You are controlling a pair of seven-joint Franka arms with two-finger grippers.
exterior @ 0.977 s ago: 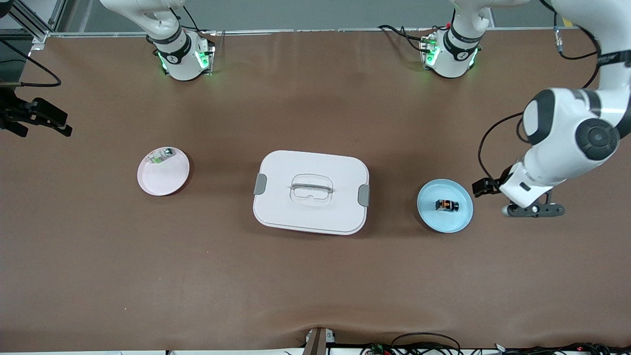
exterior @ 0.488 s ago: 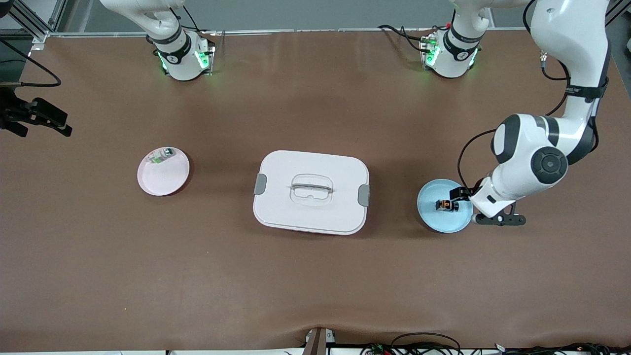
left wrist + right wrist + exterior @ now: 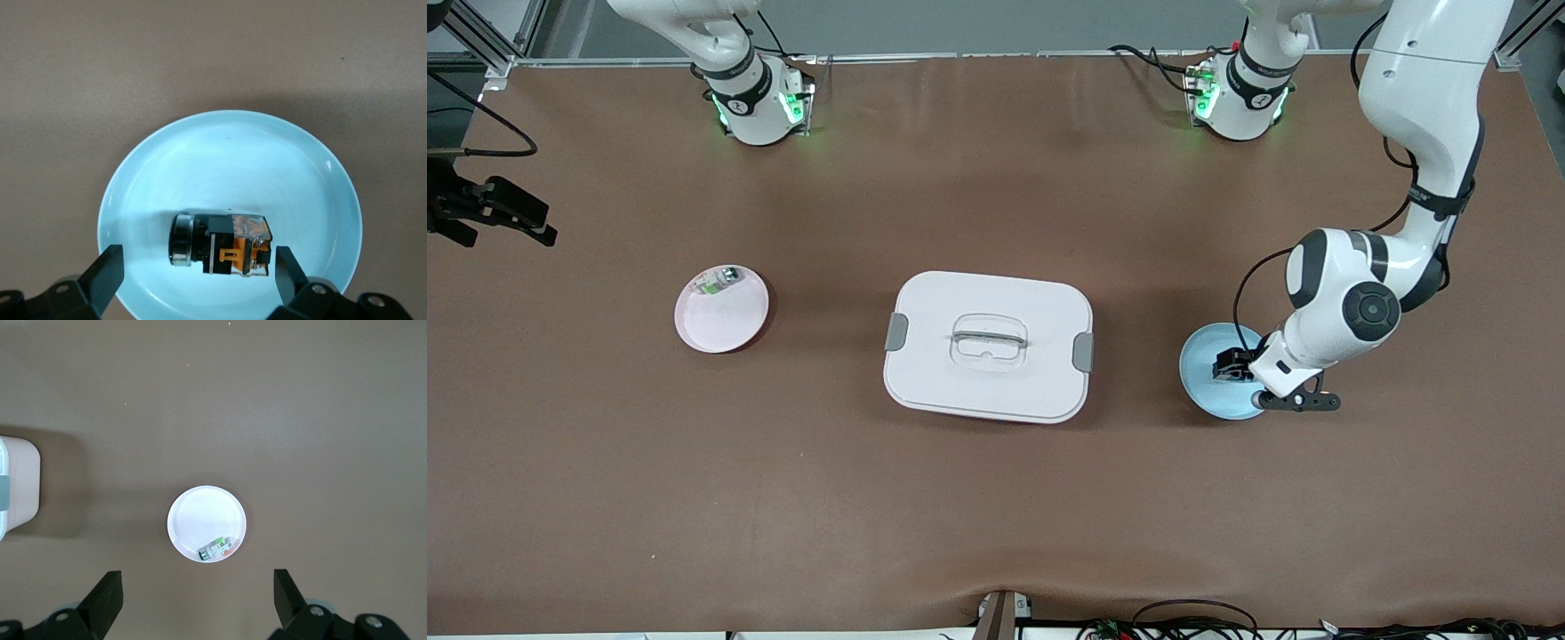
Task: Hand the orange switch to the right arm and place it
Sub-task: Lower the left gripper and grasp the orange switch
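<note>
The orange switch (image 3: 230, 243), black with an orange band and a silver end, lies on its side in the blue plate (image 3: 233, 160). My left gripper (image 3: 198, 267) is open, over the plate, with one finger on each side of the switch and not touching it. In the front view the left arm's hand (image 3: 1280, 373) covers most of the switch over the blue plate (image 3: 1205, 387). My right gripper (image 3: 197, 597) is open and empty, high above the table beside the pink plate (image 3: 200, 513). The right gripper shows at the left edge of the front view.
The pink plate (image 3: 729, 329) toward the right arm's end holds a small green-and-silver part (image 3: 720, 280), which the right wrist view also shows (image 3: 215, 549). A white lidded box (image 3: 987, 373) with a handle stands mid-table, between the two plates; its edge shows in the right wrist view (image 3: 17, 487).
My left arm has come down from beside the blue plate and brought its gripper low over the blue plate and the switch. The plates, the box and the switch have not moved.
</note>
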